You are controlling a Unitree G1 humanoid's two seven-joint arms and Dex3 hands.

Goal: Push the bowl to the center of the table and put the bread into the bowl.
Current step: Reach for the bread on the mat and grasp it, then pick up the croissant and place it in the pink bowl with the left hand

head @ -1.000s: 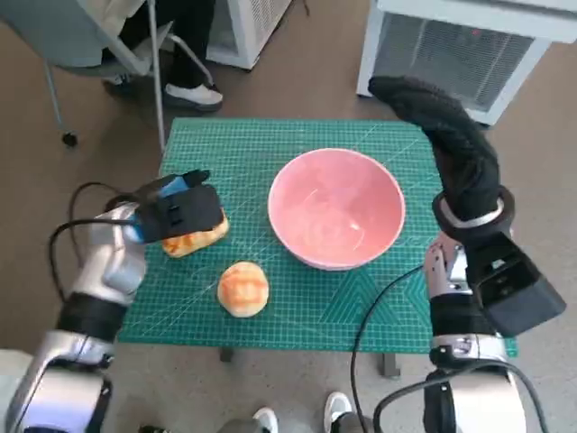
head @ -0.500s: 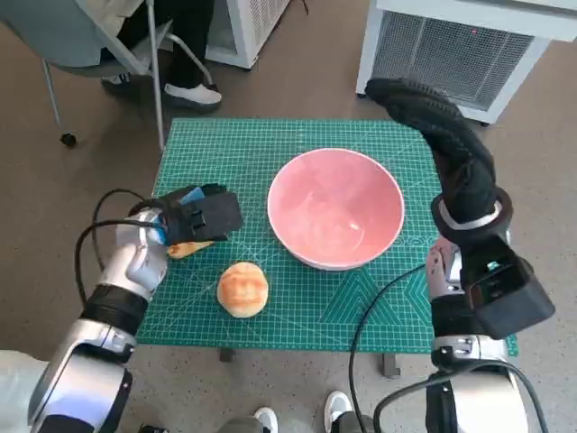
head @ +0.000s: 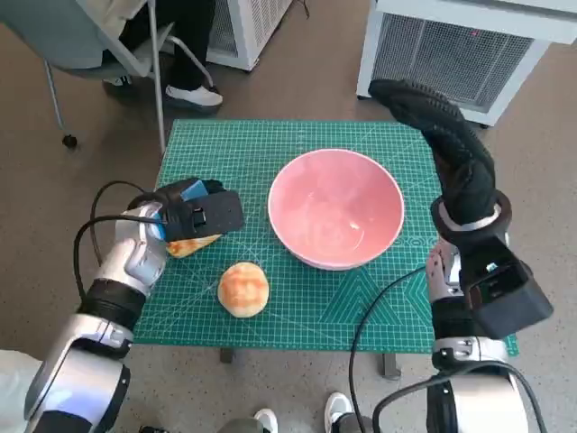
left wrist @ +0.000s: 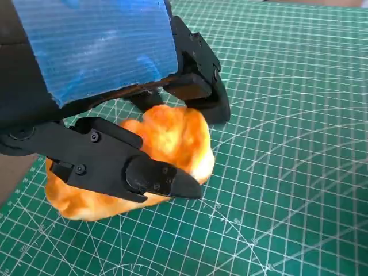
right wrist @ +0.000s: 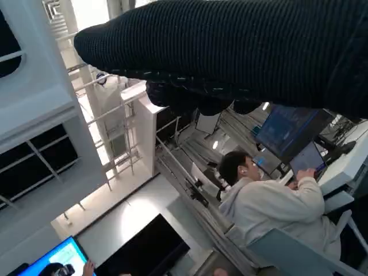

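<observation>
Brown floor (head: pixel 297 63), white cabinet (head: pixel 469 45) (vented), grey chair (head: pixel 81 36).

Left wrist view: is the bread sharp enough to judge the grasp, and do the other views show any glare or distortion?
Left wrist view: the bread is bright, its texture washed out, but the left hand over it is sharp. Head view: even light, a small glint inside the bowl, wide-angle bending at the edges. Right wrist view: the right hand is a dark band against bright windows.
</observation>
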